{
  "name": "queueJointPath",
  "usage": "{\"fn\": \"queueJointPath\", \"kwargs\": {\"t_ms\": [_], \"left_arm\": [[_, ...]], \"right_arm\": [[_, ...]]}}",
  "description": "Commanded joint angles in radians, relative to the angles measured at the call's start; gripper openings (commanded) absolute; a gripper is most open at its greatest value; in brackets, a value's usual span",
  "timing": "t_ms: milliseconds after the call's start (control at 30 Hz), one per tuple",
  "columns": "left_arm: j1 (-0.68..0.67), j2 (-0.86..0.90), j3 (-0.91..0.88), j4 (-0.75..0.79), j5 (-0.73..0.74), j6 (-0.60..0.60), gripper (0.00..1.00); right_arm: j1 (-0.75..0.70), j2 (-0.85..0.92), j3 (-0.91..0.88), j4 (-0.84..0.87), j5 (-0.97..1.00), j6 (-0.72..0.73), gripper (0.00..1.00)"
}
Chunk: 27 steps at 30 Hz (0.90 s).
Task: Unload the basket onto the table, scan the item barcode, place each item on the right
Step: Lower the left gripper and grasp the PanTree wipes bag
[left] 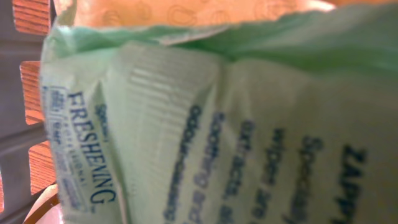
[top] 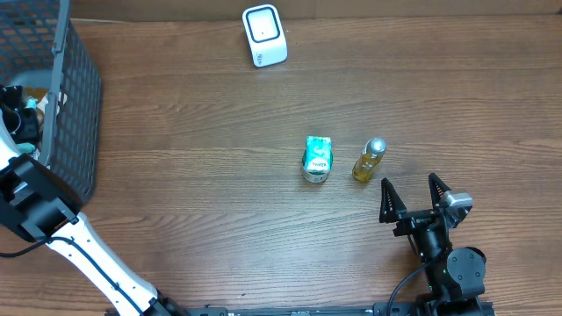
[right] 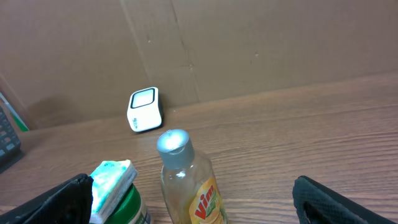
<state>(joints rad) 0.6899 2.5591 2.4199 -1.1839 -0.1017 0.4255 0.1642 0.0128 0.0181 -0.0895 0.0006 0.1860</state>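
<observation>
1 wipes pack (left: 249, 124) fills your left view; looks soft, slippery, so pinch mid-body. Can't tell left gripper (top: 16, 105); right gripper (top: 408, 181) apart.

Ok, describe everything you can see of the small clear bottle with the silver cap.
Clear plastic bottle of yellowish liquid, silver cap closed, yellow label reading Vim. It stands upright on the wooden table, right of the green-and-white tub, not touching it, with the open right gripper near but clear of it.

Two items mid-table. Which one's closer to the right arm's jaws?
The clear bottle of yellow liquid with the silver cap. It stands just ahead of the right gripper, while the green tub sits farther left.
</observation>
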Motion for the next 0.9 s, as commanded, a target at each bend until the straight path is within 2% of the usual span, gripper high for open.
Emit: {"fn": "queueJointPath", "kwargs": {"t_ms": [0, 267, 500, 667, 867], "left_arm": [[0.005, -0.092, -0.013, 0.014, 0.031, -0.08, 0.42], [-0.01, -0.353, -0.013, 0.053, 0.06, -0.203, 0.43], [-0.01, -0.583, -0.013, 0.068, 0.159, -0.315, 0.45], [-0.01, -0.623, -0.013, 0.047, 0.18, -0.317, 0.46], [-0.009, -0.546, -0.017, -0.013, 0.159, -0.314, 0.45]], "right_arm": [[-0.001, -0.01, -0.01, 0.006, 0.005, 0.001, 1.0], [-0.001, -0.01, -0.01, 0.006, 0.005, 0.001, 1.0], [-0.001, -0.01, -0.01, 0.006, 0.005, 0.001, 1.0], [-0.001, -0.01, -0.01, 0.006, 0.005, 0.001, 1.0], [-0.001, -0.01, -0.01, 0.006, 0.005, 0.001, 1.0]]}}
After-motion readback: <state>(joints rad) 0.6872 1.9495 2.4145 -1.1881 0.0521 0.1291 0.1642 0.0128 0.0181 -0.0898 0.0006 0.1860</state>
